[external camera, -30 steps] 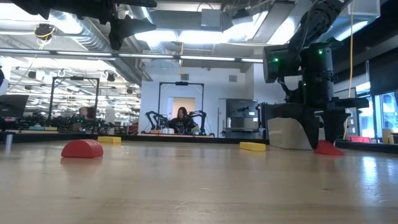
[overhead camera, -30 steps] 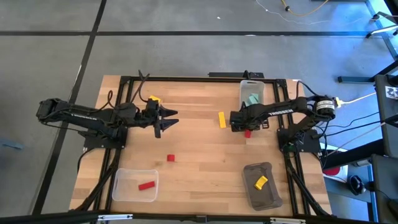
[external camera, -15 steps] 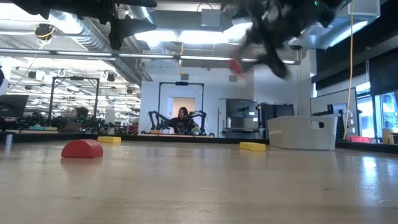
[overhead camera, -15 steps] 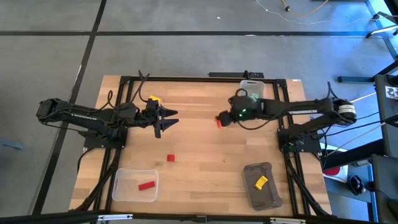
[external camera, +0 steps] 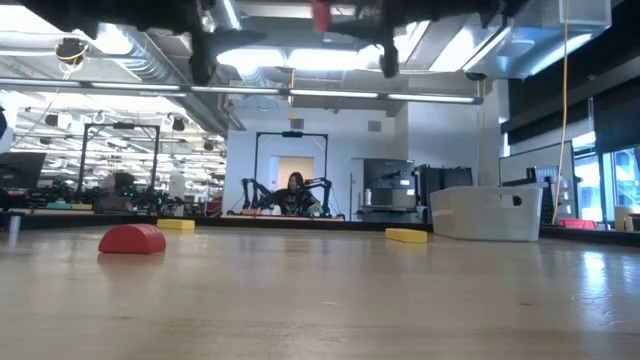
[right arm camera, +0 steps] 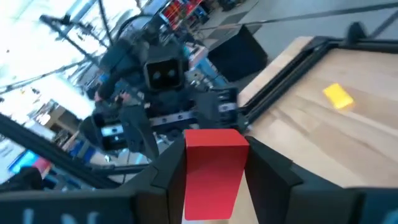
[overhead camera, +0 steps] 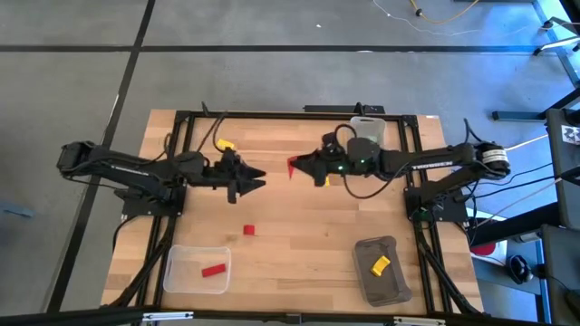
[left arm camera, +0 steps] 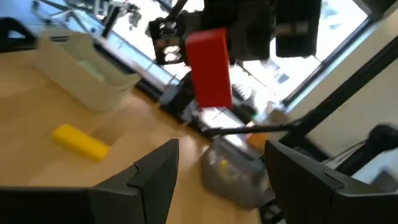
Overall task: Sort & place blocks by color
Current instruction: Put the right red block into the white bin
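Red block (right arm camera: 213,172) sits clamped between right end effector (overhead camera: 296,166) fingers.

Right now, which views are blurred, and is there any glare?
Left wrist view: motion-smeared, though the red block stays readable. Right wrist view: background soft, block sharp in the right gripper. Low view: ceiling lights blow out. High view: crisp, with a blue cast at the far right corner.

Overhead, table-level, two wrist views.

Bright overhead lighting, blurred wrist views
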### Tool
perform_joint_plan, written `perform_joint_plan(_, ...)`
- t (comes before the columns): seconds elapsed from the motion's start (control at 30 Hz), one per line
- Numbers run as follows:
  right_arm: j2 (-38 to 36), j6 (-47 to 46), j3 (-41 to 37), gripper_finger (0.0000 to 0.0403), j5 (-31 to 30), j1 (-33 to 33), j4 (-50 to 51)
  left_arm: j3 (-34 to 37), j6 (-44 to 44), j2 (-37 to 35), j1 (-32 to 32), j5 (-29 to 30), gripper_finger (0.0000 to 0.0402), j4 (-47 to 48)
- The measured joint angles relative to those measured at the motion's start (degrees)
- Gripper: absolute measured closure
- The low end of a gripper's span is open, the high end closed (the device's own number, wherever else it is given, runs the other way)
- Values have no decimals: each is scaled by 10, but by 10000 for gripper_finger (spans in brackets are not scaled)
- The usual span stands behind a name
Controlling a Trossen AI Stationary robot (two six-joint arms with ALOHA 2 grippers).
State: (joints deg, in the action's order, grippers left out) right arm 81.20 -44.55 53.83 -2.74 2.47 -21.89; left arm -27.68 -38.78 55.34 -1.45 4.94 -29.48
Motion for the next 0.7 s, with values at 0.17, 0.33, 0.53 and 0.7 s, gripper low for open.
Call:
perform_joint_plan(0.17, 54, 44, 64, 271, 24, -21, 9, -2, -48, 76, 1, -1, 174, -107)
perform_joint_plan(0.33, 80, 45, 99, 271, 33, -27, 11, -17, -92, 126, 0, -13, 174, -170)
perform_joint_plan(0.53, 83, 28, 102, 271, 31, -27, 8, -27, -106, 138, 0, -21, 174, -176)
perform_joint_plan(0.7, 83, 28, 102, 271, 29, -27, -8, -28, -87, 132, 0, -26, 174, -183)
